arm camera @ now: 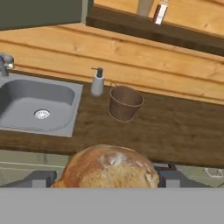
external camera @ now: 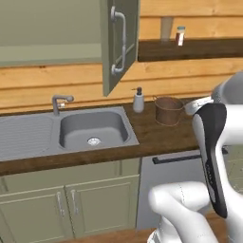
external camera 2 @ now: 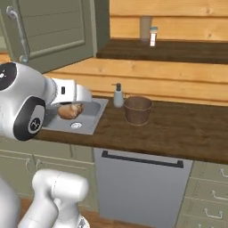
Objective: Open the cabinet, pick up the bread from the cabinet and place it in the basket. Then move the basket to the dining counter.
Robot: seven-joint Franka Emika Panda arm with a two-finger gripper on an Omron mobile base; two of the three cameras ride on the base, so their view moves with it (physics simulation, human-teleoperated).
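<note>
Claw (arm camera: 107,183) grasps one bread (arm camera: 109,168); one basket (arm camera: 125,102) on the counter (arm camera: 175,131), beside one soap bottle (arm camera: 97,82).

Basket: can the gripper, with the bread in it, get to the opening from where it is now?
Probably yes. The basket stands upright and open-topped on the worktop, with the soap dispenser beside it but apart. The gripper holds the bread in front of the counter; nothing lies between.

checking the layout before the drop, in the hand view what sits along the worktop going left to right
faucet → sink → soap dispenser → basket
</note>
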